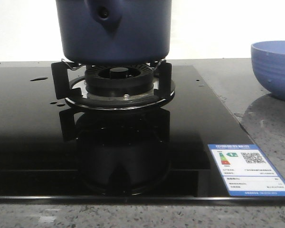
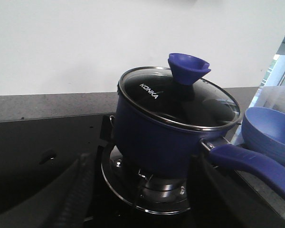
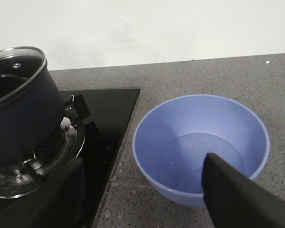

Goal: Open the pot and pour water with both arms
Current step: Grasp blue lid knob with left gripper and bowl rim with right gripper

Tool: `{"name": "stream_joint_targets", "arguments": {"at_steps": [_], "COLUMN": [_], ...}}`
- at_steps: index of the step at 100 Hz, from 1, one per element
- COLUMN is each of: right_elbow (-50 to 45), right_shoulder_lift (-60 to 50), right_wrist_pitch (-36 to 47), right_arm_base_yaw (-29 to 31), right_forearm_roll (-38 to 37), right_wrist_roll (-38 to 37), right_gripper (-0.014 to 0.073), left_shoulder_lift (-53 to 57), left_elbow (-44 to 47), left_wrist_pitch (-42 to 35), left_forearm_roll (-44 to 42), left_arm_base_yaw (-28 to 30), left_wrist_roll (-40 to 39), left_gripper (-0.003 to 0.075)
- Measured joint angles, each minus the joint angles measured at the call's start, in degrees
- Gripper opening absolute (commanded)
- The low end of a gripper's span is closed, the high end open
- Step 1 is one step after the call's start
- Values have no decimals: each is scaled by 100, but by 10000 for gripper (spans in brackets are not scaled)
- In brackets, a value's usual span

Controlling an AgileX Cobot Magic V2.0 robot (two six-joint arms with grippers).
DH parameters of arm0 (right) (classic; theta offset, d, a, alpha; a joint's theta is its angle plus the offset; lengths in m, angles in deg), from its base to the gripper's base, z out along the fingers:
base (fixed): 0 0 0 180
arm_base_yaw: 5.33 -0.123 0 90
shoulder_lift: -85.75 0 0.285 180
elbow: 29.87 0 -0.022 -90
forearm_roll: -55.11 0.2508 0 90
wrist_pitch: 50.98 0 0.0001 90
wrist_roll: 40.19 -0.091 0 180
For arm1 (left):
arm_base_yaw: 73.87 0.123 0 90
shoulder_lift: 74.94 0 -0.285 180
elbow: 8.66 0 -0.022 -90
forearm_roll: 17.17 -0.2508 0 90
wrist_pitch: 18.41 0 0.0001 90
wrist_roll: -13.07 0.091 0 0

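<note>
Pot (image 1: 114, 31) sits on burner (image 1: 118, 80) at hob (image 1: 28, 142) centre, glass lid (image 2: 190, 102) on, knob (image 2: 188, 66) up, handle (image 2: 254, 166) toward bowl (image 3: 202, 147). Bowl on counter (image 3: 228, 76) just beside hob's right edge; open counter behind it. Water: drops (image 1: 39, 79) on glass left of burner. Left gripper (image 2: 142, 199) fingers spread wide, empty, near pot. Right gripper (image 3: 147, 199) wide, empty, over bowl edge. One pot, one bowl, one burner.

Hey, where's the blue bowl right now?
The blue bowl sits on the grey countertop at the far right of the front view, just off the black cooktop, right of the pot on the burner.
</note>
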Motion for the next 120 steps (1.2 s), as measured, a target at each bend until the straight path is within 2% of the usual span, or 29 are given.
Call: {"name": "stream_joint_targets", "arguments": {"at_steps": [25,42,52,77,99,120], "right_elbow": [0,10,10,10,10,10], "right_shoulder_lift": [9,9,9,9,9,9], "right_wrist_pitch": [50,50,50,50,39,39], "right_arm_base_yaw": [0,0,0,0,0,0], "right_forearm_roll": [0,0,-4,-4,-4,-4], "right_wrist_roll": [12,12,12,12,22,22], "right_gripper": [465,465,465,465,465,465], "left_shoulder_lift": [-1345,-2464,-3142,-4333,-4759,-4961], "left_elbow": [-316,-902,-1358,-2338,-2836,-2929], "left_wrist_pitch": [-1288,-1990,-2084,-1952,-1861,-1828], "left_forearm_roll": [-235,-397,-437,-471,-484,-495], "left_arm_base_yaw": [-1117,-1435,-1448,-1453,-1512,-1512], "left_wrist_roll": [48,62,62,62,62,62], "left_gripper": [399,472,509,510,509,504]}}
